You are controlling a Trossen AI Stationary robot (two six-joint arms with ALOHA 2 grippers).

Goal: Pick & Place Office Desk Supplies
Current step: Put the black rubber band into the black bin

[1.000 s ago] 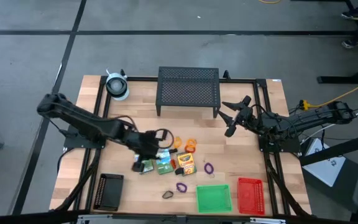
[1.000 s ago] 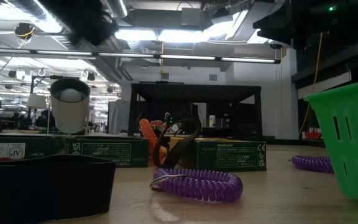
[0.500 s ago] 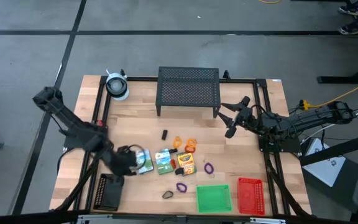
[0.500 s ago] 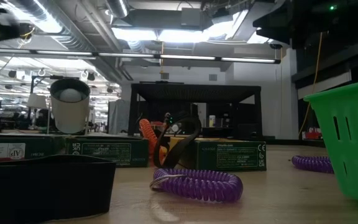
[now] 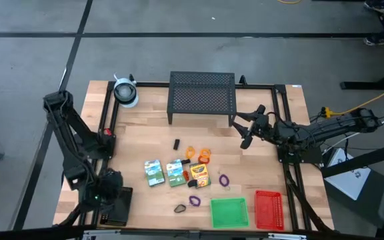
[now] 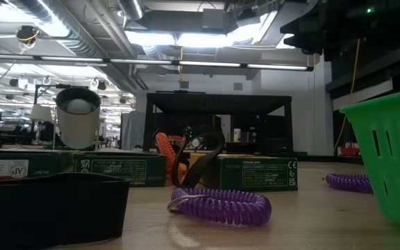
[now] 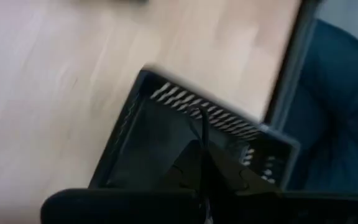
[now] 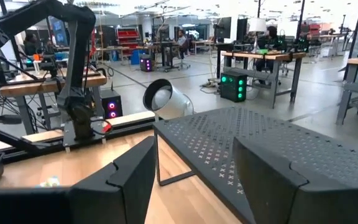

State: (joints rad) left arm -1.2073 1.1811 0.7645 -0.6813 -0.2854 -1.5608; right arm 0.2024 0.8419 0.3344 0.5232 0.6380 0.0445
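Note:
My left gripper (image 5: 109, 195) hangs shut above the far end of the black tray (image 5: 117, 207) at the table's near left corner; a thin small black bit (image 7: 199, 119) sticks out past its fingertips. Two green-white boxes (image 5: 153, 172) (image 5: 175, 173) and the crayon box (image 5: 199, 175) lie mid-table, with orange loops (image 5: 205, 156), purple loops (image 5: 194, 199) and another black bit (image 5: 177, 143) around them. The green tray (image 5: 229, 212) and the red tray (image 5: 269, 209) sit at the near edge. My right gripper (image 5: 249, 127) waits open at the right, beside the mesh stand. My left gripper pinches a thin dark bit (image 7: 199, 119) between its two shut fingers (image 7: 225, 171), and only a narrow edge shows beyond the tips. The fingers slant down from above, over the black tray's inside (image 7: 160, 143). The bit hangs clear of the tray; what it is I cannot tell.
A large black mesh stand (image 5: 202, 97) on legs stands at the far middle and a whitish roll (image 5: 125, 91) at the far left. A dark metal frame runs along the table's edges. Bare wood lies between the black tray and the boxes.
My left gripper has swung from the boxes at mid-table toward the near left corner, sinking a little and rolling its wrist, and now hangs over the black tray. It stayed shut. The left green-white box, covered before, now shows whole.

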